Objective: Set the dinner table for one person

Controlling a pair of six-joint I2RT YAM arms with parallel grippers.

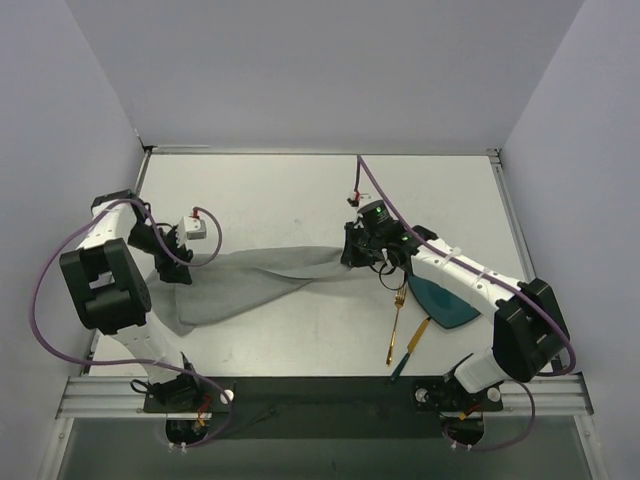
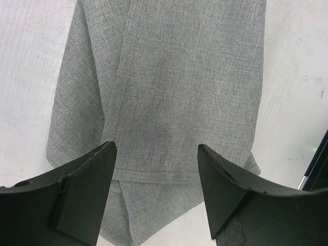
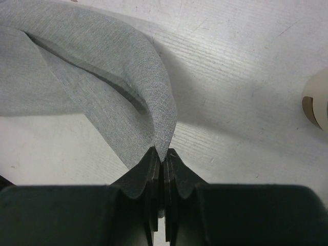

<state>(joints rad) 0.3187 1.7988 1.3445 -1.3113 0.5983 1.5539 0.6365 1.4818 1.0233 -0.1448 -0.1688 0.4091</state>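
A grey cloth mat (image 1: 260, 280) lies crumpled and stretched across the white dinner table (image 1: 300, 190). My right gripper (image 1: 355, 255) is shut on a corner of the mat (image 3: 164, 141) and lifts it off the table. My left gripper (image 1: 175, 262) is open just above the mat's left end (image 2: 169, 102), one finger on each side of a folded hem, holding nothing. A teal plate (image 1: 445, 300), a gold fork (image 1: 397, 320) and a gold knife with a dark blade (image 1: 412, 345) lie under and beside the right arm.
White walls close in the table at the back and sides. A metal rail (image 1: 320, 390) runs along the near edge by the arm bases. A pale round object (image 3: 316, 100) shows at the right edge of the right wrist view.
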